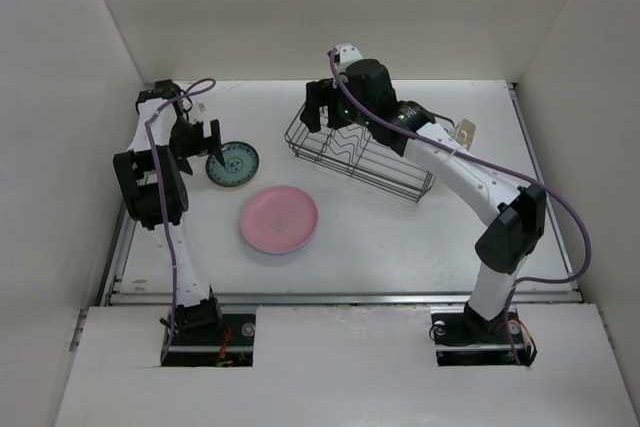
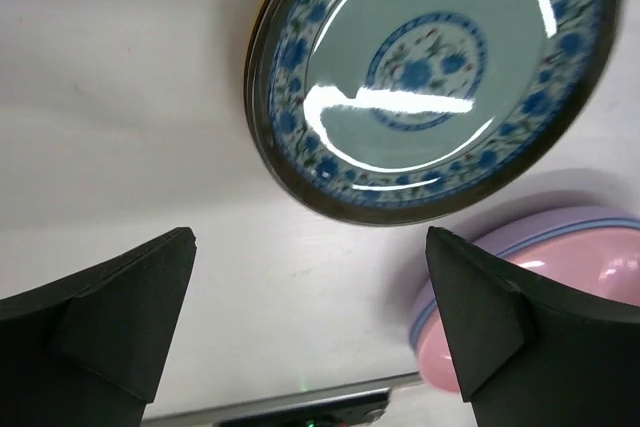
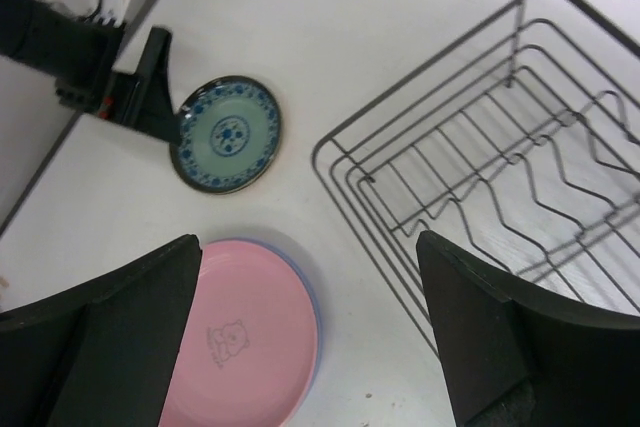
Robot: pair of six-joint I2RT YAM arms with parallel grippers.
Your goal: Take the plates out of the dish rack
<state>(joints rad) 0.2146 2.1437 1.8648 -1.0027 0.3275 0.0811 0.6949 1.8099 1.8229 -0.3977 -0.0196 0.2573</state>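
Note:
The dark wire dish rack [image 1: 360, 152] stands at the back centre and no plates show in it; its zigzag dividers show in the right wrist view [image 3: 520, 177]. The small teal-patterned plate [image 1: 232, 164] lies flat on the table, face up [image 2: 420, 67] [image 3: 228, 132]. The pink plate [image 1: 279, 219] [image 3: 245, 347] lies on top of a stack, with blue and lavender rims [image 2: 560, 222] showing under it. My left gripper [image 1: 198, 137] [image 2: 310, 237] is open and empty, just left of the teal plate. My right gripper [image 1: 322, 115] [image 3: 308, 239] is open and empty above the rack's left end.
A small cream cup [image 1: 465, 132] hangs at the rack's right end. White walls close in the table on the left, back and right. A metal rail [image 1: 340, 297] runs along the table's near edge.

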